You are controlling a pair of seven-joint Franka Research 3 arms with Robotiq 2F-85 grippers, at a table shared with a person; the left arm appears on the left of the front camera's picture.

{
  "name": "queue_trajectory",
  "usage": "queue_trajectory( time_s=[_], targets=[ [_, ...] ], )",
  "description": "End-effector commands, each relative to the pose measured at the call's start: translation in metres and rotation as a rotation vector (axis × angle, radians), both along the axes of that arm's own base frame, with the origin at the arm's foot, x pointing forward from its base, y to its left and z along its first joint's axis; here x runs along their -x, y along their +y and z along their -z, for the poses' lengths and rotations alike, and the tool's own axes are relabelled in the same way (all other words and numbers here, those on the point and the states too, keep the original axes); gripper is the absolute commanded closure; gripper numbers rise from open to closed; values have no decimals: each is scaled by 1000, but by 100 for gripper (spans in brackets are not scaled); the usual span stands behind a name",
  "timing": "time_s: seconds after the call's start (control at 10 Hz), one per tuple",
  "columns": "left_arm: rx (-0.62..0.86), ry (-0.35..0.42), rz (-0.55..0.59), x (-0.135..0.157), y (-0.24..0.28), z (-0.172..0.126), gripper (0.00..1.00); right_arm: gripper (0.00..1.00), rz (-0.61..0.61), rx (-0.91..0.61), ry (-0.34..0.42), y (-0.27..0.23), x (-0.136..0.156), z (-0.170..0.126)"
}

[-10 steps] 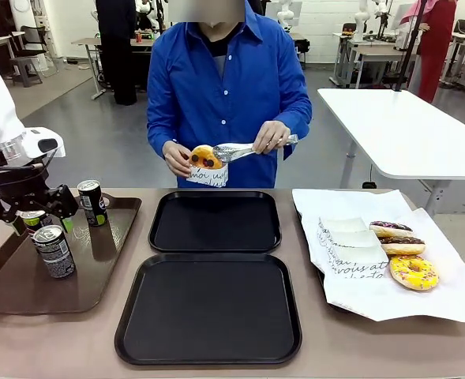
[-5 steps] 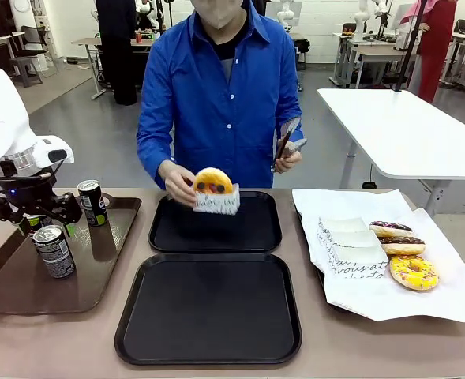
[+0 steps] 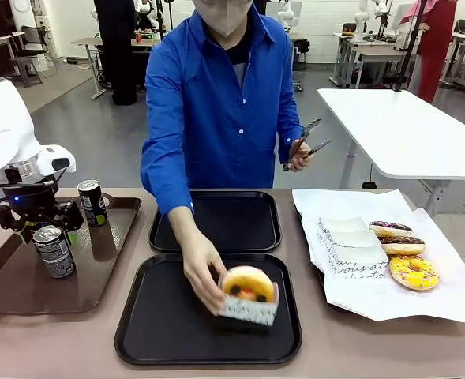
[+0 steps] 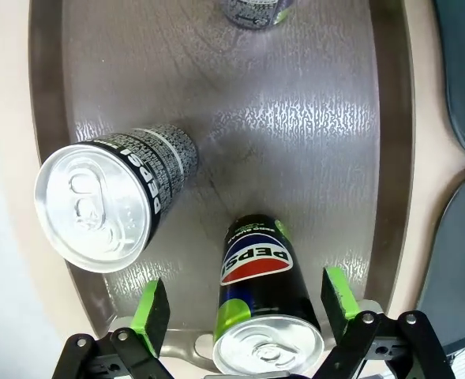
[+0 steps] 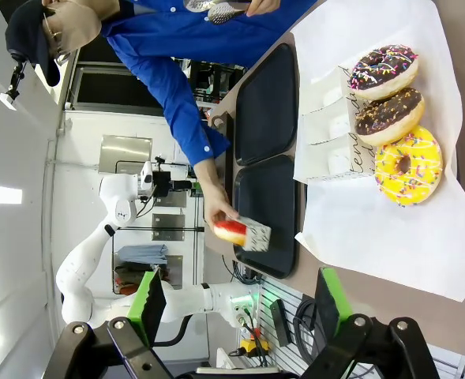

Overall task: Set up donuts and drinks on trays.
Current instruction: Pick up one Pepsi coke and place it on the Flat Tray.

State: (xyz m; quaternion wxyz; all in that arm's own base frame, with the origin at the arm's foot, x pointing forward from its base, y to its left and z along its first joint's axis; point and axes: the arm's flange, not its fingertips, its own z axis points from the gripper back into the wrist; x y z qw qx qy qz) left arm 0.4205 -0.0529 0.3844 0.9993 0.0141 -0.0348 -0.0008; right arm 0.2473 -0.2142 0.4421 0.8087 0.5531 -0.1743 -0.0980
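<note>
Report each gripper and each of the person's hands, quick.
Left gripper: open, fingers astride a can.
Right gripper: open, empty.
Person's right hand: holding a sleeved donut.
Person's left hand: holding tongs.

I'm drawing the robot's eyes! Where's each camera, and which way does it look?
Front view: between the arms, facing the person across the table; left gripper at picture left.
Left wrist view: on the left wrist, looking down at the brown tray; open fingers flank a Pepsi can.
Right wrist view: on the right wrist, rolled sideways, overlooking donuts on white paper; right gripper open at bottom.
Shared: front and right wrist both show the person's hand holding a sleeved donut on the near tray.
</note>
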Motion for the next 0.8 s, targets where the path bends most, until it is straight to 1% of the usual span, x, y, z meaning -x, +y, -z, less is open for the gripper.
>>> queue_trajectory(
  time_s=[0.0,0.2,0.5,0.7],
  targets=[
    [-7,8,-33,-2,0,4,0,0,0,-19,-28,-1,-2,0],
    [-4,24,-34,-2,-1,7,0,0,0,-19,-28,-1,-2,0],
    [8,29,-24,4,0,9,0,0,0,-19,-28,-1,-2,0],
    [25,44,-21,1,-1,10,0,0,0,-19,-28,-1,-2,0]
  ],
)
